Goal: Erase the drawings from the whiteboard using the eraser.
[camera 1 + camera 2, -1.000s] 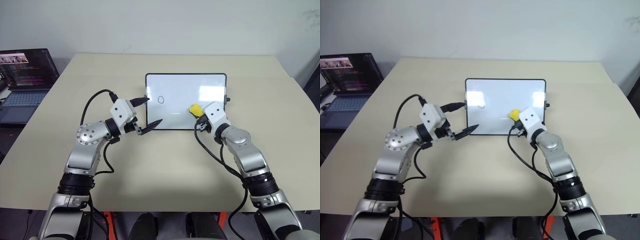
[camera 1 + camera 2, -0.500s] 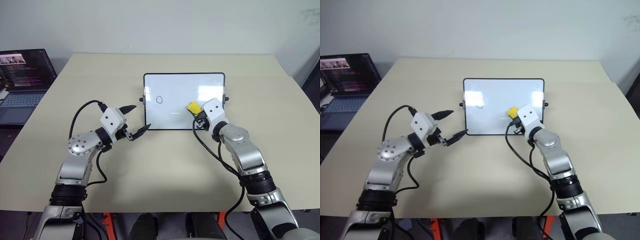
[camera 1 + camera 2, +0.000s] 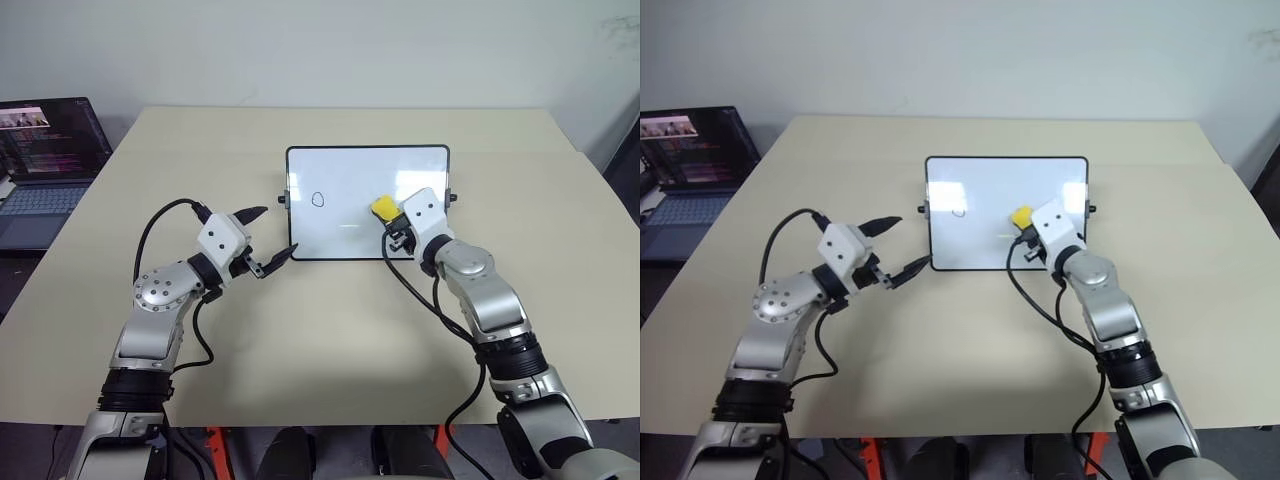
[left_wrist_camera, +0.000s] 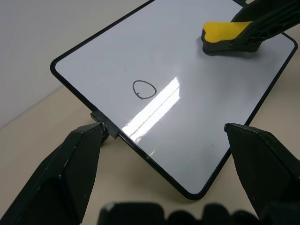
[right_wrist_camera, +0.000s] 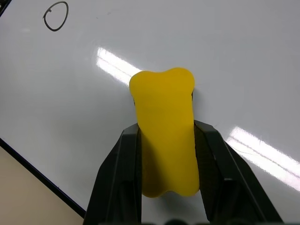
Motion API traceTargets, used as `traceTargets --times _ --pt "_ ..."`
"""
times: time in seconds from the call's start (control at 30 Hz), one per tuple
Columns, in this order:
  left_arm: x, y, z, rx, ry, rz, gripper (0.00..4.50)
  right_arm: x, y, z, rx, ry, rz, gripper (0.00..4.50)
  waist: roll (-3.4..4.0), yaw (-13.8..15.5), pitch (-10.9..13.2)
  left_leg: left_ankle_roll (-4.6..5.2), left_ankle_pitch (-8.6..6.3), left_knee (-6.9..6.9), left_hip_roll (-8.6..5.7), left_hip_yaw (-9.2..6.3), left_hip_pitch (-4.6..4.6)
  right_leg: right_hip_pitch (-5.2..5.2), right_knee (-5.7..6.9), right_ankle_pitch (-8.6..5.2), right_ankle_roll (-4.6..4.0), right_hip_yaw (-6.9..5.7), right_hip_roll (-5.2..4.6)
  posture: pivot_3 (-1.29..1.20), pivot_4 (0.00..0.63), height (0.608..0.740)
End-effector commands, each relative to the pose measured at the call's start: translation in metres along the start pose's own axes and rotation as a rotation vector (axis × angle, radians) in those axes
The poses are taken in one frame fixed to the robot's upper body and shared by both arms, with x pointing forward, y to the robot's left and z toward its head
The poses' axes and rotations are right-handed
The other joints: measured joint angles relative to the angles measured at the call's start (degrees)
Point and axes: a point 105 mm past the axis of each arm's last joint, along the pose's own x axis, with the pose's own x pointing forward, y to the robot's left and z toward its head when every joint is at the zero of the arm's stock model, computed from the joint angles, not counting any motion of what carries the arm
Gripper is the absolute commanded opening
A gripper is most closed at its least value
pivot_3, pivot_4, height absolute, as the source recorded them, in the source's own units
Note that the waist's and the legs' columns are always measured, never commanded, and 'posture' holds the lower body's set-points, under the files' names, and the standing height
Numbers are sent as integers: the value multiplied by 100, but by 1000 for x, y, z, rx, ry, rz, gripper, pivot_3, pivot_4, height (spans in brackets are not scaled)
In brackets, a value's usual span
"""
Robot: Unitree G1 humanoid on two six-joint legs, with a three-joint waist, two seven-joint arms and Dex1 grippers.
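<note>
Right gripper [image 5: 164,140] clenched on the eraser [image 5: 164,131] over the whiteboard [image 3: 340,225] (left gripper [image 3: 272,235] open beside its left edge), so sweep flat and pressed toward the remaining oval drawing [image 3: 318,199], left of the eraser.

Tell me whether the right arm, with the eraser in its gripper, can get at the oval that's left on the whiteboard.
Probably yes. The right gripper is shut on the eraser over the whiteboard, and only bare board lies between it and the oval. The open left gripper hangs off the board's near left corner, clear of that path.
</note>
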Motion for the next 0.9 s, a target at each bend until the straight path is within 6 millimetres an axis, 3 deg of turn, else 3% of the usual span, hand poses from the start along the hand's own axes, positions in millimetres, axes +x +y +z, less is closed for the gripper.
traceTargets --times 0.03,0.4,0.73,0.9 --pt "-2 10 11 46 -30 26 4500 1 -2 22 -23 -75 0 1228 0 0 0 0 0 0 0 0 0 0 0 0 0 0 0 0 150 740" --pt "1 7 13 49 -42 11 4500 13 18 58 -33 -171 51 1228 1 -9 1 0 0 -1 1 0 -1 -3 1 0 0 0 0 0 150 740" --pt "5 5 13 43 -56 -1 4500 37 59 91 -9 -255 130 1228 2 -11 1 0 0 -2 1 2 -4 -14 6 0 0 1 0 0 150 740" --pt "6 4 14 45 -60 -5 4500 46 71 96 -18 -275 156 1228 2 -11 1 -1 0 -1 1 4 -10 -21 5 0 -1 3 -1 0 150 740"
